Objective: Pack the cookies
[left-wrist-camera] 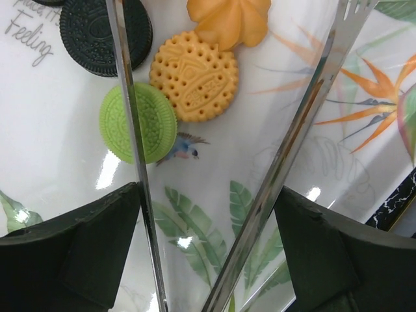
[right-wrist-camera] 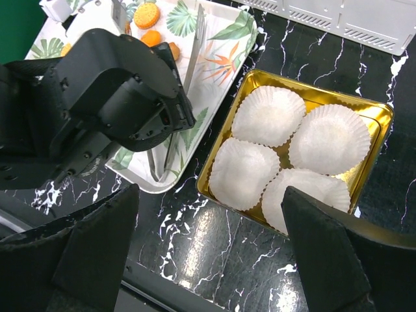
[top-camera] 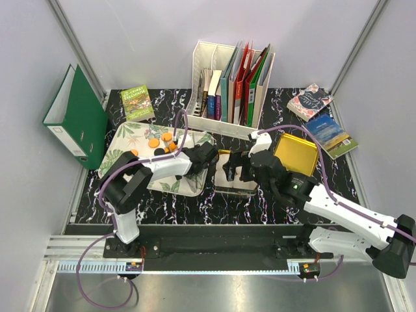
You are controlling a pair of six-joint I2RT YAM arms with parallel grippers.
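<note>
Floral tray (top-camera: 123, 140): left of centre in the top view. It is my pickup side, so the cookies (left-wrist-camera: 194, 77) lie loose on it.
Cookie count: upper left of the left wrist view I count four whole, one green cookie (left-wrist-camera: 159, 120), one black cookie (left-wrist-camera: 84, 29) and two orange. A sliver of another black one shows at the top edge.
Left gripper (left-wrist-camera: 208, 192): the fingers are spread wide astride the tongs (left-wrist-camera: 301, 130), one metal arm against each. I cannot tell whether it grips them or only brackets them.
Right gripper (right-wrist-camera: 209, 192): it is spread fully and empty, hanging over the gold tray (right-wrist-camera: 374, 117), probably parked clear.
Paper cups (right-wrist-camera: 270, 114): four, all empty, each ready for a cookie.
</note>
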